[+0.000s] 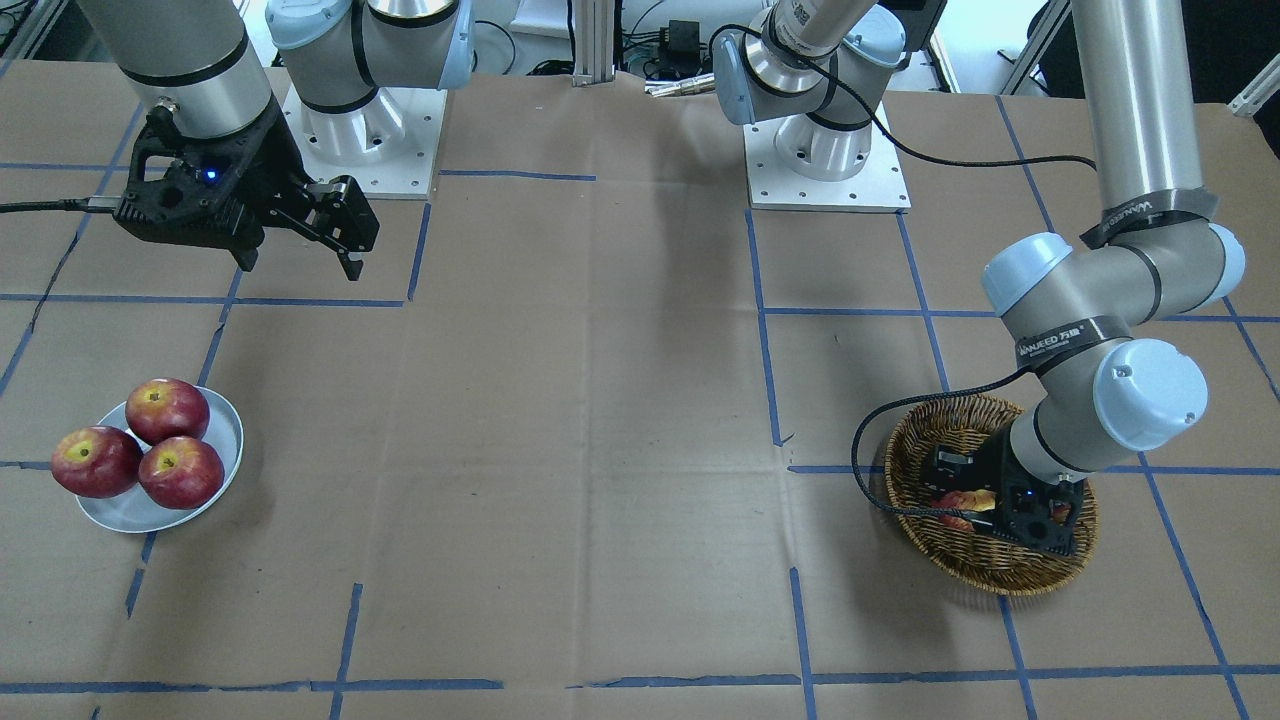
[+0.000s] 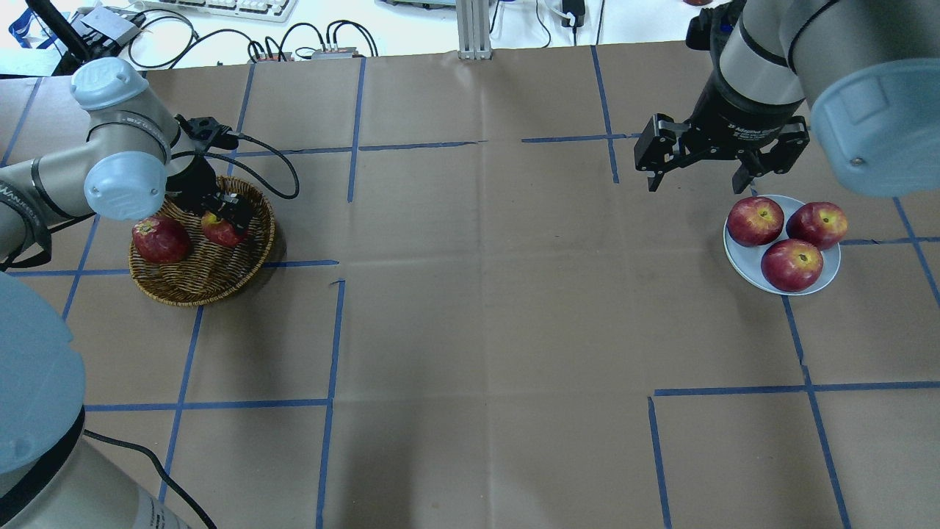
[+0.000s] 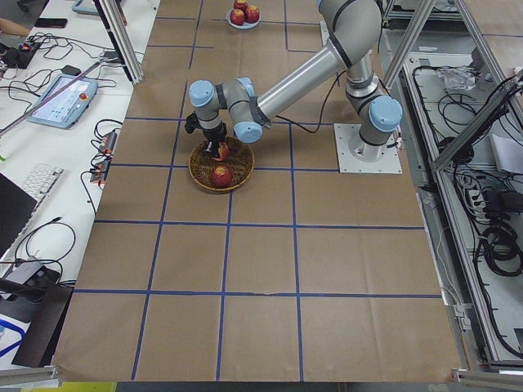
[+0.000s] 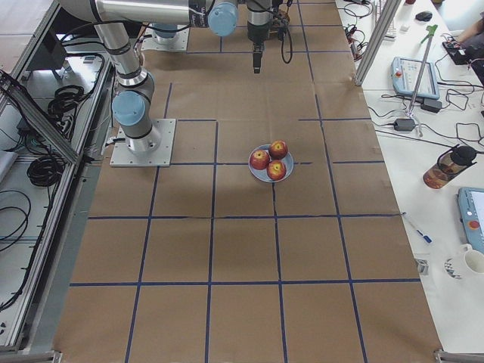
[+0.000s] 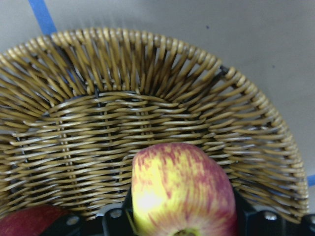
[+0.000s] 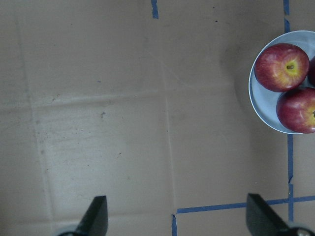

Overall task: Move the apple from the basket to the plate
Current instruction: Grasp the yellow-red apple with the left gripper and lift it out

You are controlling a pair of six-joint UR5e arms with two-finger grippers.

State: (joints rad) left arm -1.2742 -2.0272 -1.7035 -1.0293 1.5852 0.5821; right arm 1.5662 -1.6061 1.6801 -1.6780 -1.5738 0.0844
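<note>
The paler apple point(image 2: 219, 230), red with yellow streaks, is in the brown wicker basket point(image 2: 192, 285) at the table's left. My left gripper point(image 2: 225, 222) reaches down into the basket and is shut on this apple. In the left wrist view the apple point(image 5: 182, 191) fills the gap between the finger bases, over the basket weave point(image 5: 147, 98). The pale grey-blue plate point(image 2: 737, 253) lies at the right and holds three darker red apples point(image 2: 792, 264). My right gripper point(image 2: 696, 175) is open and empty, hanging above the table just left of and behind the plate point(image 6: 261, 105).
A second, deep-red apple point(image 2: 160, 239) lies in the basket to the left of the held one. The brown paper table cover point(image 2: 485, 294) carries a blue tape grid. The left arm's black cable point(image 2: 279, 162) loops beside the basket.
</note>
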